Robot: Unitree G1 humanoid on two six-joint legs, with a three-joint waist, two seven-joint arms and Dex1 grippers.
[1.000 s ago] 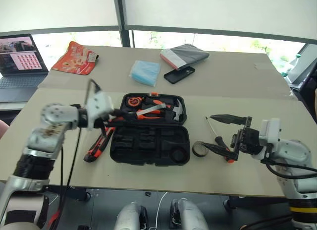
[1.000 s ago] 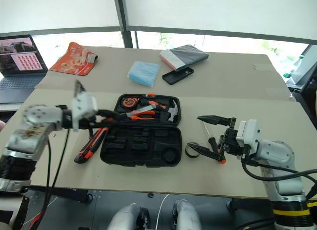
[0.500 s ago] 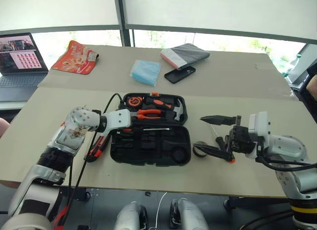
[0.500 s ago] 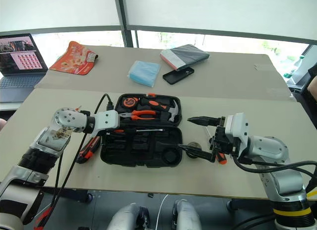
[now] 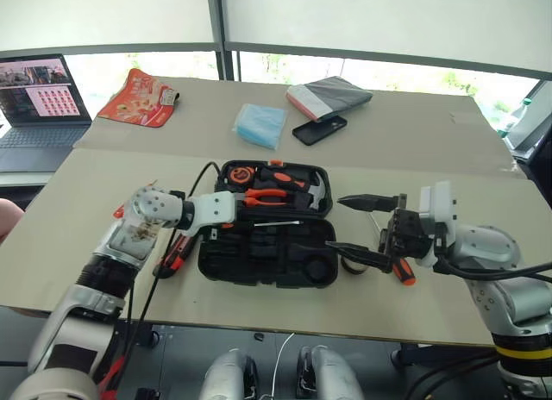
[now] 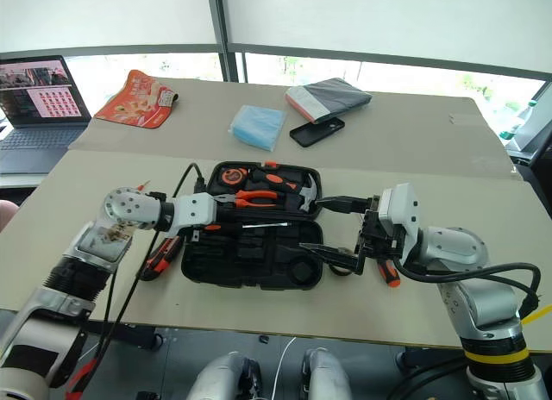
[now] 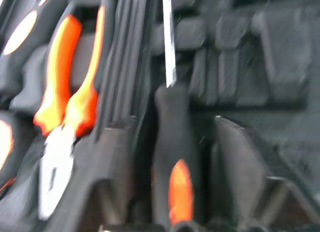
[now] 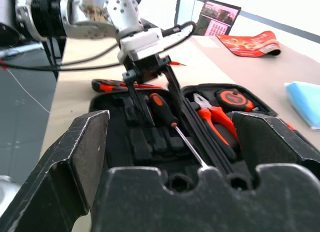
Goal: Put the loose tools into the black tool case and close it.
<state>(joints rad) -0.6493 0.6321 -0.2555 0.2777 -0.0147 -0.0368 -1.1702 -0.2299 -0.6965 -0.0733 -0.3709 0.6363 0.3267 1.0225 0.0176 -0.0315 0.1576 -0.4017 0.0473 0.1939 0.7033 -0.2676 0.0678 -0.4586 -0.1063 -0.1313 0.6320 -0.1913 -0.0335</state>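
The black tool case (image 5: 321, 245) lies open in the middle of the table. A black-and-orange screwdriver (image 7: 172, 157) rests in its near half, shaft (image 5: 278, 223) pointing right. My left gripper (image 5: 224, 230) is open, one finger (image 7: 107, 177) on each side of that handle with gaps between. Left of the case lies the black-and-orange utility knife (image 5: 175, 255). My right gripper (image 5: 358, 228) stands open at the case's right end, empty. An orange-handled screwdriver (image 5: 403, 271) lies beneath it. The dark tape roll (image 5: 352, 265) is partly hidden by the lower finger.
Orange-handled pliers (image 5: 267, 195), a hammer (image 5: 315, 193) and a tape measure (image 5: 237, 173) sit in the case's far half. Behind are a black phone (image 5: 319, 129), grey pouch (image 5: 329, 96), blue packet (image 5: 260, 125), red bag (image 5: 142, 98) and laptop (image 5: 39, 98).
My left gripper came down over the case with the screwdriver and opened, leaving it lying there. My right gripper moved left toward the case's right end.
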